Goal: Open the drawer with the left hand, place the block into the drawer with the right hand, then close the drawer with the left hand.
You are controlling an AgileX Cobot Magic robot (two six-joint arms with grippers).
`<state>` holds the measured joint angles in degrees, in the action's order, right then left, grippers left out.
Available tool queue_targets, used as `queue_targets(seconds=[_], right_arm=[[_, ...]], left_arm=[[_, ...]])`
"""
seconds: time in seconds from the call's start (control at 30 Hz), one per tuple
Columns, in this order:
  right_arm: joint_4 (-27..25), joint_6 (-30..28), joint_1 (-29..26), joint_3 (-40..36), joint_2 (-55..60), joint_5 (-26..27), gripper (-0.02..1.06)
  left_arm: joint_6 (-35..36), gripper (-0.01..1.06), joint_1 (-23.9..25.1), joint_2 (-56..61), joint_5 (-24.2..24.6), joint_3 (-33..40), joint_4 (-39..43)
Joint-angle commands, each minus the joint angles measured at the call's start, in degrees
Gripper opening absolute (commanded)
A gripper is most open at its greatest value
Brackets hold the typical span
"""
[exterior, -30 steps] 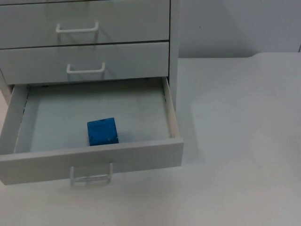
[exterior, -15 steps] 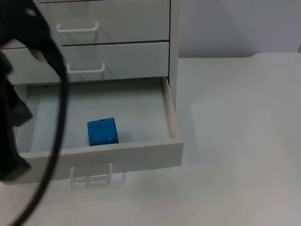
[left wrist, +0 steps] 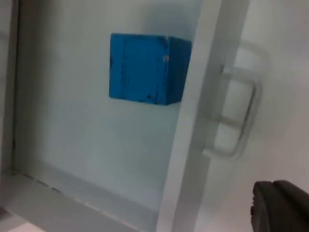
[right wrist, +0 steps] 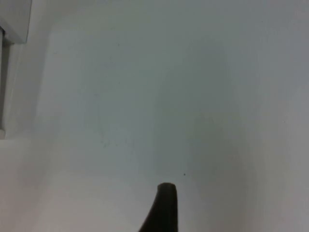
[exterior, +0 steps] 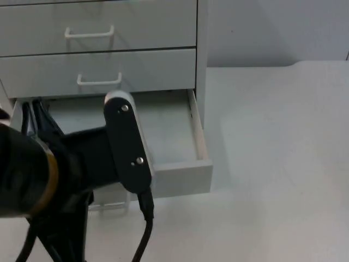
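the blue block [left wrist: 147, 67] lies inside the open bottom drawer [exterior: 182, 177] of a white cabinet [exterior: 136, 33] on the worktop [exterior: 272, 164], beside the drawer front. the left arm [exterior: 71, 164] reaches over the drawer, its left pincer [left wrist: 282, 205] near the handle [left wrist: 239, 113]. the right pincer [right wrist: 161, 208] hangs over bare worktop; whether either pincer is open cannot be told.

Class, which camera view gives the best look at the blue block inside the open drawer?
The left wrist view: the blue block sits unobstructed on the floor of the open drawer, near the front panel. In the top view the left arm covers the block's spot. The right wrist view looks onto the white table.
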<state>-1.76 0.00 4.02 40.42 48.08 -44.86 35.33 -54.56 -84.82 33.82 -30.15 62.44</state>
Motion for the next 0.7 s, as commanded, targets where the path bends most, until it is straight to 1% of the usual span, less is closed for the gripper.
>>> queue_targets(seconds=[0.0, 0.03, 0.1, 0.13, 0.2, 0.23, 0.33, 0.37, 0.4, 0.43, 0.53, 0.57, 0.6, 0.63, 0.67], right_arm=[[0.02, -0.65, -0.27, -0.14, -0.25, 0.63, 0.73], [0.02, -0.65, -0.27, -0.14, -0.25, 0.74, 0.73], [0.02, -0.65, -0.27, -0.14, -0.25, 0.74, 0.73], [0.02, -0.65, -0.27, -0.14, -0.25, 0.74, 0.73], [0.02, -0.65, -0.27, -0.14, -0.25, 0.74, 0.73], [0.02, -0.65, -0.27, -0.14, -0.25, 0.74, 0.73], [0.02, -0.65, -0.27, -0.14, -0.25, 0.97, 0.73], [0.02, -0.65, -0.27, -0.14, -0.25, 0.97, 0.73], [0.02, -0.65, -0.27, -0.14, -0.25, 0.97, 0.73], [0.02, -0.65, -0.27, -0.14, -0.25, 0.97, 0.73], [-0.09, -0.65, -0.27, -0.14, -0.25, 1.08, 0.73], [-0.09, -0.65, -0.27, -0.14, -0.25, 1.08, 0.73], [-0.09, -0.65, -0.27, -0.14, -0.25, 1.08, 0.73], [-0.09, -0.65, -0.27, -0.14, -0.25, 1.21, 0.73], [-0.09, -0.65, -0.27, -0.14, -0.25, 1.21, 0.73]], left_arm=[[7.10, 0.00, 0.24, -2.30, 0.58, 0.22, 6.86], [10.91, 0.00, 0.62, -4.20, -0.54, 0.22, 11.18], [11.53, 0.00, 0.62, -4.90, -1.10, 0.22, 12.39], [12.57, 0.00, 0.62, -6.67, -3.36, 0.22, 14.80], [16.73, 0.00, 0.62, -9.44, -3.33, 0.22, 18.93], [16.73, 0.00, 0.62, -9.44, -3.33, 0.22, 18.93], [21.07, 0.00, 0.62, -12.90, -3.12, 0.22, 23.40], [23.65, 0.00, 0.62, -14.15, -3.13, 0.22, 25.52], [23.65, 0.00, 0.62, -14.15, -3.13, 0.22, 25.52], [25.85, 0.00, 0.97, -15.04, -2.85, 0.22, 27.47], [32.69, 0.00, 3.49, -17.63, -2.67, 0.22, 33.76], [32.69, 0.00, 3.49, -17.63, -2.67, 0.22, 33.76], [35.98, 0.00, 5.29, -18.43, -2.10, 0.22, 37.51], [37.87, 0.00, 6.56, -19.09, -1.05, 0.22, 37.51], [38.19, 0.00, 7.43, -19.23, -0.46, -0.03, 37.51]])
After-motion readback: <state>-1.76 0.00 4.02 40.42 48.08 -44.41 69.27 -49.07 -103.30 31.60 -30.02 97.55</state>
